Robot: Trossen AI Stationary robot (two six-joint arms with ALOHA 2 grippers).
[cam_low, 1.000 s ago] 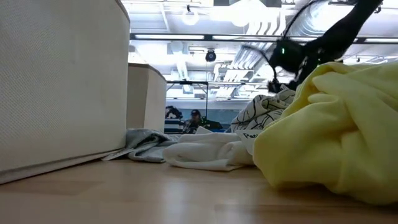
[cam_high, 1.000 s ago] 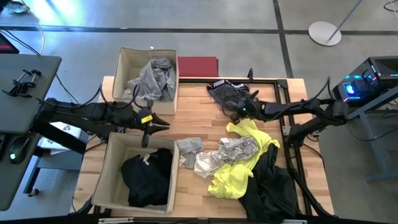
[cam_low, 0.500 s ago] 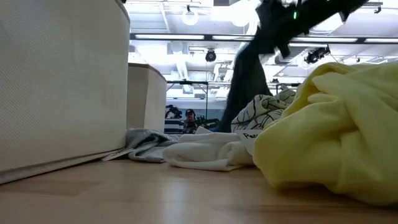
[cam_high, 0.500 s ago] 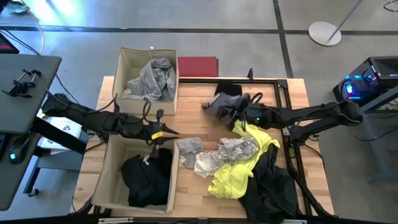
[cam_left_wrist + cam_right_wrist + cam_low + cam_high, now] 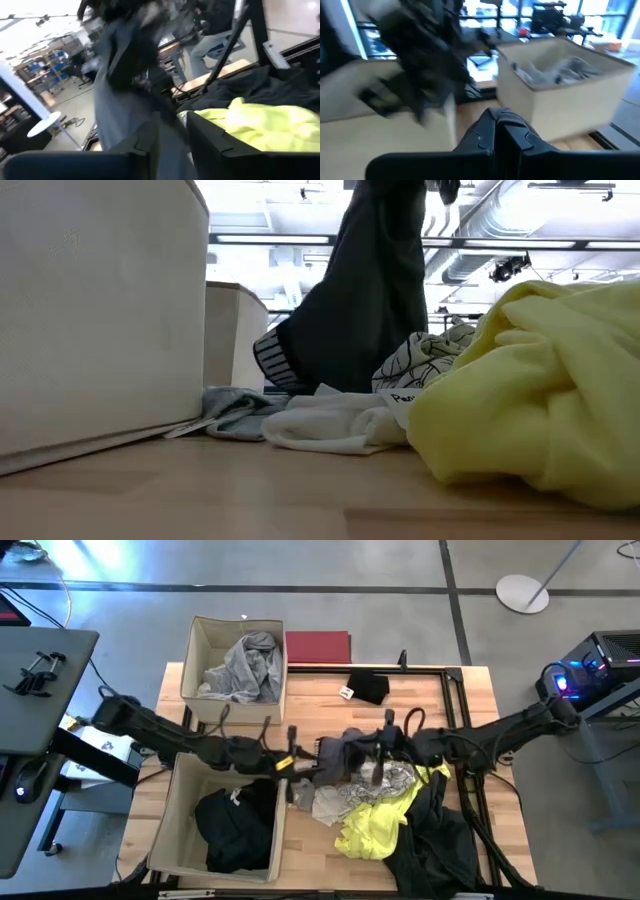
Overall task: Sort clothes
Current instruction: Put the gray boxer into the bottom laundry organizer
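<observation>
Right gripper (image 5: 383,743) — over the middle of the table (image 5: 470,690), fingers pinched on a dark grey garment (image 5: 345,755) that hangs clear of the wood; left gripper (image 5: 298,762) just left of it, at the cloth's edge, fingers parted. Pile on the right half: white patterned piece (image 5: 385,780), neon yellow top (image 5: 380,825), black garment (image 5: 435,845) — a small black item (image 5: 368,687) lies alone at the far edge. Far box (image 5: 200,640) holds a light grey garment (image 5: 245,665); near box (image 5: 170,830) holds black clothes (image 5: 235,825).
</observation>
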